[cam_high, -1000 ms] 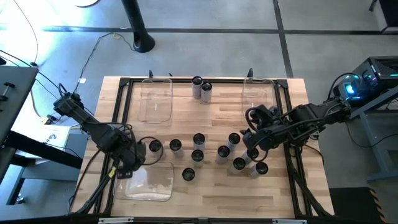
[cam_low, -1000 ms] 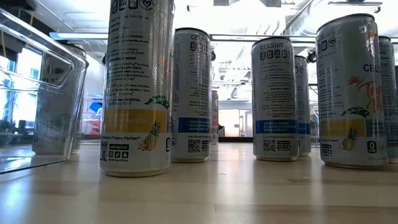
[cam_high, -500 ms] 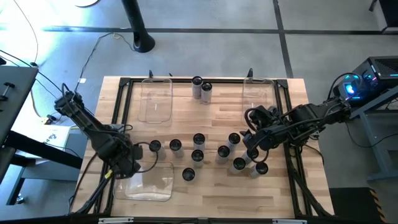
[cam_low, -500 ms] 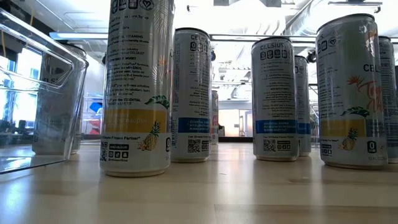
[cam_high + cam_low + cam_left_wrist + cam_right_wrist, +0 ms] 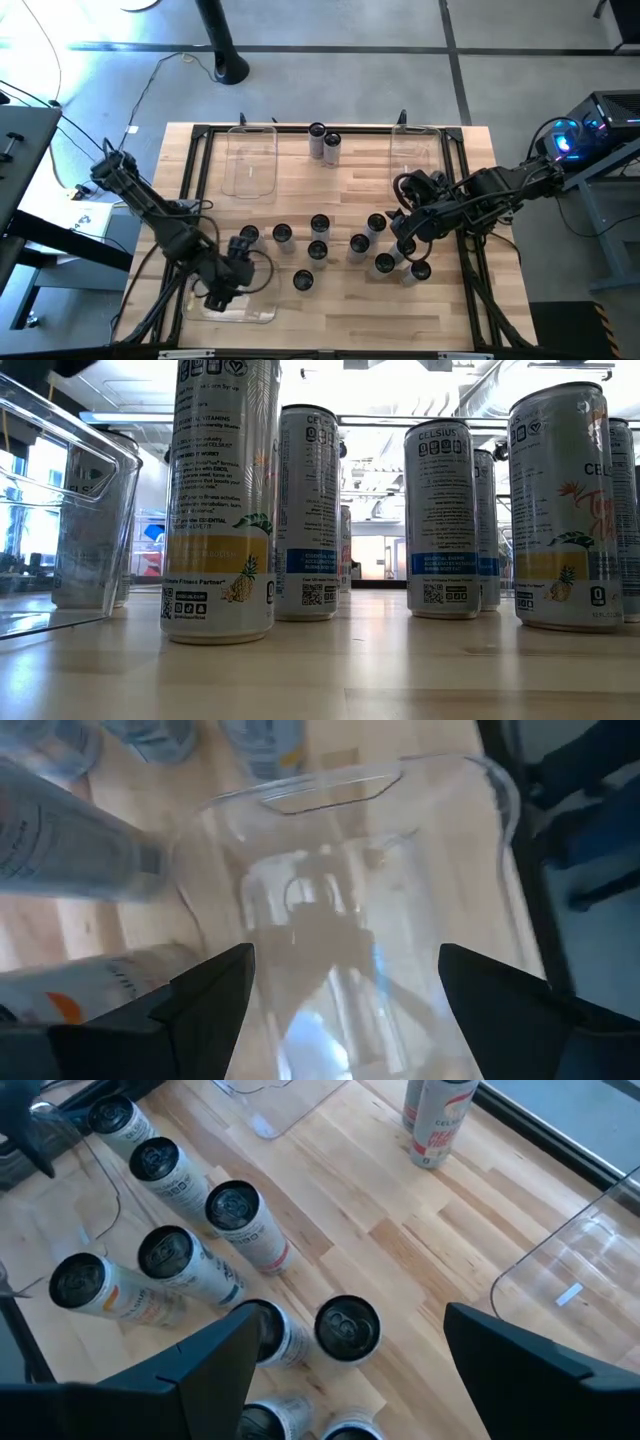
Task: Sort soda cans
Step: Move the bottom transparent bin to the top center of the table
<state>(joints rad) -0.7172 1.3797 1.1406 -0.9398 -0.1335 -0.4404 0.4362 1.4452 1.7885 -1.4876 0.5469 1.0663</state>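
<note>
Hovering over bin, cans untouched

Left gripper (image 5: 222, 291) hangs above the near-left clear bin (image 5: 262, 312) — fingers (image 5: 205, 995) spread wide, holding nothing. Right gripper (image 5: 400, 216) sits over the right can cluster, fingers apart, empty. Soda cans (image 5: 318, 249) stand mid-table — two more (image 5: 325, 143) at the far edge between the far bins.

Bright light is pouring in behind my cans (image 5: 222, 500); my left wrist view is blurring, the bin (image 5: 350, 900) is glaring.
</note>
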